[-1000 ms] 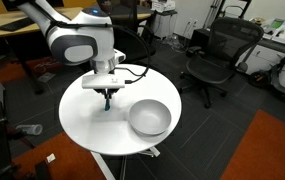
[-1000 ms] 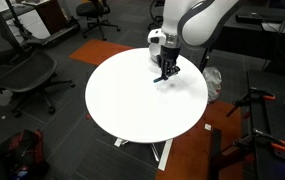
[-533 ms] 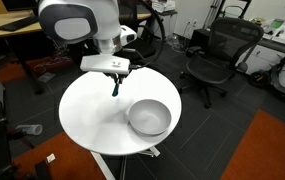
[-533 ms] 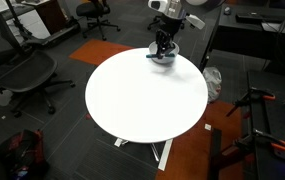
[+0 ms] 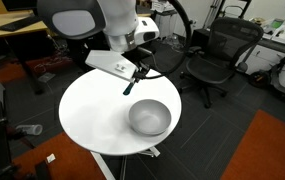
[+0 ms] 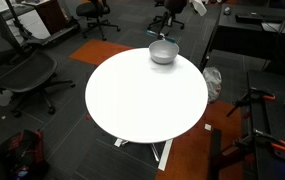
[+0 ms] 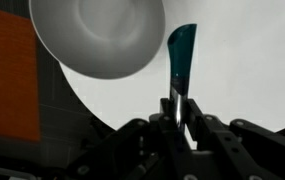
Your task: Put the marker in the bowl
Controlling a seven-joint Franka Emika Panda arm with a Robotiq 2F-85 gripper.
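Note:
My gripper (image 5: pixel 135 74) hangs above the round white table (image 5: pixel 87 115), up and to the left of the light-grey bowl (image 5: pixel 149 117). It is shut on the marker (image 5: pixel 131 84), a slim teal-and-black stick pointing down and tilted. In the wrist view the marker (image 7: pixel 180 60) sticks out from between the jaws (image 7: pixel 178 110), with the bowl (image 7: pixel 97 35) to its upper left, empty. In an exterior view the bowl (image 6: pixel 162 52) sits at the far edge of the table (image 6: pixel 142 95) and the gripper (image 6: pixel 171 22) is above it.
Black office chairs (image 5: pixel 217 55) stand beyond the table, another chair (image 6: pixel 27 75) is to its side. An orange carpet patch (image 5: pixel 267 150) lies on the dark floor. Desks (image 5: pixel 12 25) stand at the back.
The gripper has risen from the table with the marker and moved toward the bowl, tilting as it went.

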